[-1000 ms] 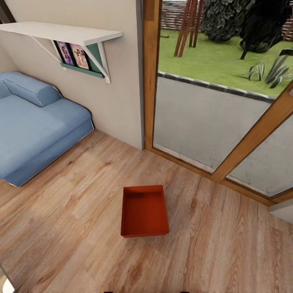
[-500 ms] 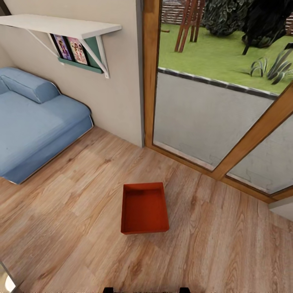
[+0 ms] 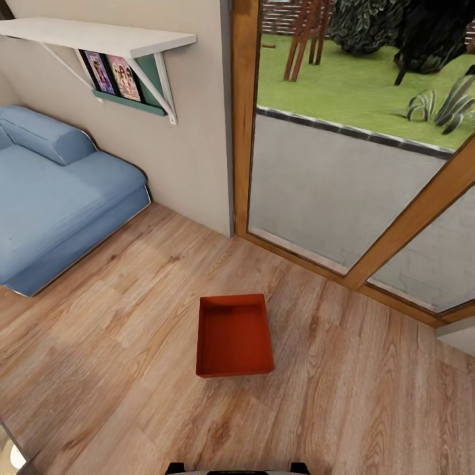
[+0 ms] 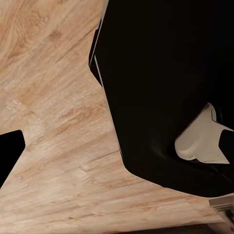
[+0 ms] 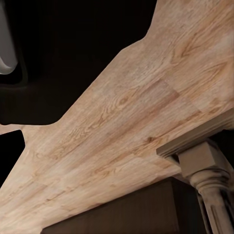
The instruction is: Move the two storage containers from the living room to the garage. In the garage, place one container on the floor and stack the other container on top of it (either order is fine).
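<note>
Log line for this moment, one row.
room: living room | container: upright, empty, on wood floor ahead | sofa: left | held: nothing seen

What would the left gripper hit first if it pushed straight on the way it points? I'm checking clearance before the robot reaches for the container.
Probably the wood plank floor, which lies bare ahead in the left wrist view. The robot's dark body sits close beside that line; depth is unclear.

One storage container [image 3: 235,336], one blue sofa [image 3: 53,198], one wall shelf [image 3: 99,36], two glass doors [image 3: 343,171].
</note>
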